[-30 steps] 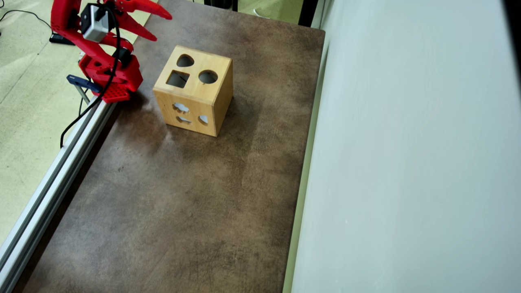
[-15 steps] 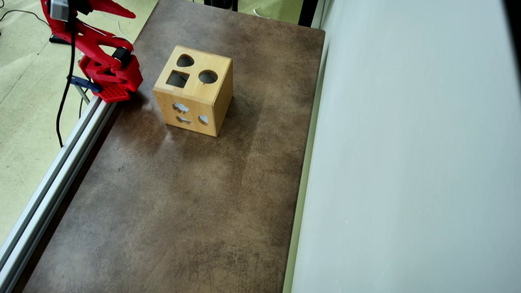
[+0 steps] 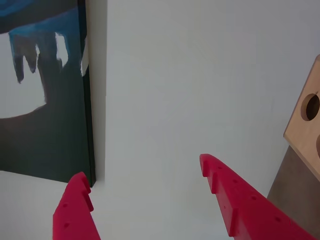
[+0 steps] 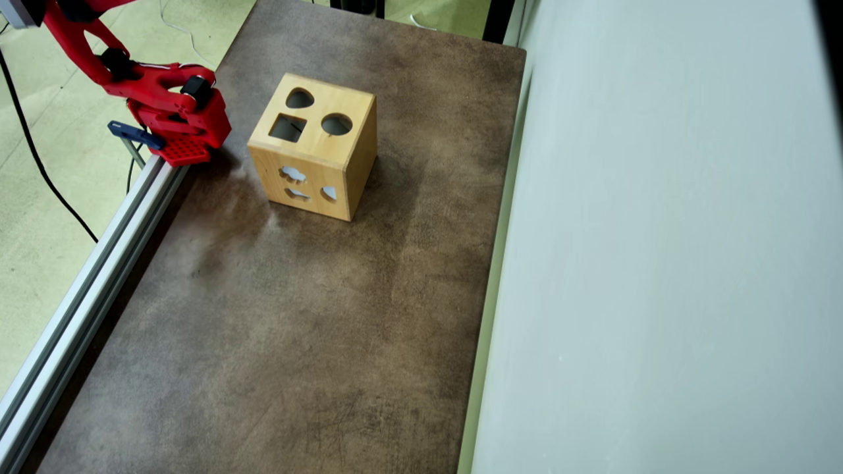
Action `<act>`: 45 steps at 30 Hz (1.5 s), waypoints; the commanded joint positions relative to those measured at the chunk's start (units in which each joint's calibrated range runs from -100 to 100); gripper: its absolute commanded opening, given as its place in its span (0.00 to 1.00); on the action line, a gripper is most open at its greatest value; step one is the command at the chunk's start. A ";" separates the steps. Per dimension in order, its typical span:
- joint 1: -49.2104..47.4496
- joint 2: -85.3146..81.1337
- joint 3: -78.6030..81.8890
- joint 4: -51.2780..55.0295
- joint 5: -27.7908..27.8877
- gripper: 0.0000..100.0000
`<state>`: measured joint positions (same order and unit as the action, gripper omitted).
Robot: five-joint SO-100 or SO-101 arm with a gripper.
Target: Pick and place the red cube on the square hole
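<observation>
The light wooden box (image 4: 313,146) stands on the brown table top, near its far left part in the overhead view. The square hole (image 4: 287,128) is a dark cutout in the box's top face, beside a round hole (image 4: 336,124) and a heart-like hole (image 4: 299,99). The red cube is out of view in both views. In the wrist view my gripper (image 3: 142,172) is open with nothing between its red fingers (image 3: 240,200), facing a pale wall; a corner of the box (image 3: 307,125) shows at the right edge. The gripper is outside the overhead view; the red arm's base (image 4: 178,122) and links show.
A pale wall panel (image 4: 658,263) runs along the table's right side. An aluminium rail (image 4: 85,276) borders the left edge, with black cables (image 4: 33,158) on the floor beyond. In the wrist view a dark-framed picture (image 3: 45,100) hangs on the wall.
The arm has swung up and to the left, and the gripper has left the overhead view, with the wrist camera still partly in it. The box has not moved.
</observation>
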<state>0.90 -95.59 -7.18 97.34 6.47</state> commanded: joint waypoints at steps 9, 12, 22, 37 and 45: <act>-7.81 0.43 0.65 0.73 -2.34 0.34; -7.81 0.52 0.83 0.73 -4.10 0.34; -7.81 0.43 1.01 1.06 -3.86 0.12; -7.73 0.26 10.85 1.30 -3.86 0.02; -7.73 0.26 21.40 1.14 -3.86 0.02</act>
<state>-6.65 -95.59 9.16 97.98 2.71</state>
